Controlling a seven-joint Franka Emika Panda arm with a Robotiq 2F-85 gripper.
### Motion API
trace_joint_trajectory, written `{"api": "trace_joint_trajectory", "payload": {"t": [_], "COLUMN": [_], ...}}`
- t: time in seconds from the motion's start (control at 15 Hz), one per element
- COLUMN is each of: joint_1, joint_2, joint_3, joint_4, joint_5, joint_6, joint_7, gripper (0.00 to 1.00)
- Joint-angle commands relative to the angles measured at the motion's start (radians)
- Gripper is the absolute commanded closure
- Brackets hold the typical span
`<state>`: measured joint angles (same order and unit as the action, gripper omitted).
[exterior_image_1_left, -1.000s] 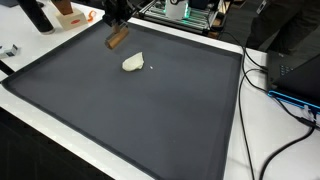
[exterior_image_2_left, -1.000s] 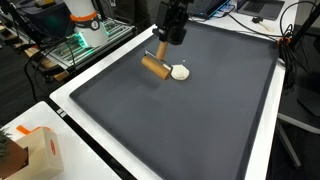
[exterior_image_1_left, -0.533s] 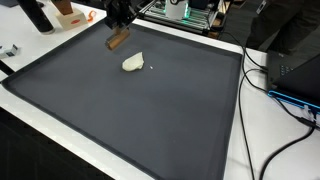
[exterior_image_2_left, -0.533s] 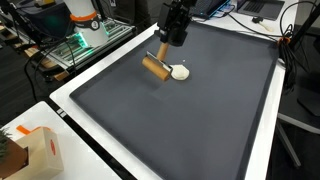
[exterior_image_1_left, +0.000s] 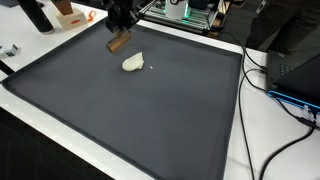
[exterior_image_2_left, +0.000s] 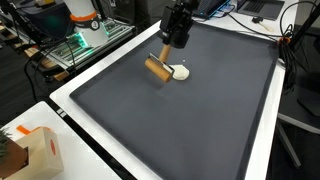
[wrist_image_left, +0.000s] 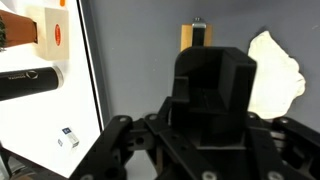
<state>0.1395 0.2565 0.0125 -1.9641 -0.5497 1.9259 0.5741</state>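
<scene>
My gripper (exterior_image_2_left: 172, 42) hangs over the far part of the dark grey mat (exterior_image_2_left: 200, 120). It is shut on the light wooden handle of a roller tool (exterior_image_2_left: 157, 68), whose brown roller head dangles tilted just above the mat. A white lump (exterior_image_2_left: 181, 72) lies on the mat right beside the roller head; I cannot tell whether they touch. In an exterior view the tool (exterior_image_1_left: 117, 42) hangs below the gripper (exterior_image_1_left: 121, 22), with the lump (exterior_image_1_left: 133, 63) a little nearer. In the wrist view the gripper body hides the jaws; the tool (wrist_image_left: 188, 37) and the lump (wrist_image_left: 275, 75) show beyond it.
A white table border (exterior_image_2_left: 75, 95) surrounds the mat. A cardboard box (exterior_image_2_left: 38, 150) stands at one corner. Electronics (exterior_image_1_left: 185, 12) and a black object (exterior_image_1_left: 38, 15) sit behind the mat. Cables (exterior_image_1_left: 285, 95) run along one side.
The gripper and the hanging tool have shifted slightly across the mat, closer alongside the white lump. The lump has not moved.
</scene>
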Motion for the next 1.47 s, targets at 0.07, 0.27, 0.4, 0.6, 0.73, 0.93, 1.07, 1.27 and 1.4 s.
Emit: {"api": "trace_joint_trajectory", "payload": {"t": [0.07, 0.27, 0.4, 0.6, 0.73, 0.93, 1.07, 1.27, 1.4], "joint_1": [0.017, 0.020, 0.020, 0.022, 0.022, 0.019, 0.019, 0.017, 0.016], "joint_2": [0.022, 0.031, 0.038, 0.050, 0.056, 0.064, 0.065, 0.065, 0.064], "joint_3": [-0.011, -0.013, -0.014, -0.017, -0.018, -0.017, -0.017, -0.016, -0.015], "joint_4": [0.023, 0.026, 0.029, 0.036, 0.041, 0.045, 0.044, 0.041, 0.040], "joint_5": [-0.029, -0.039, -0.045, -0.060, -0.063, -0.061, -0.062, -0.060, -0.057], "joint_6": [-0.031, -0.033, -0.033, -0.029, -0.028, -0.030, -0.029, -0.024, -0.020], "joint_7": [0.046, 0.067, 0.076, 0.087, 0.090, 0.070, 0.065, 0.053, 0.043], "gripper": [0.76, 0.76, 0.76, 0.76, 0.76, 0.76, 0.76, 0.76, 0.76]}}
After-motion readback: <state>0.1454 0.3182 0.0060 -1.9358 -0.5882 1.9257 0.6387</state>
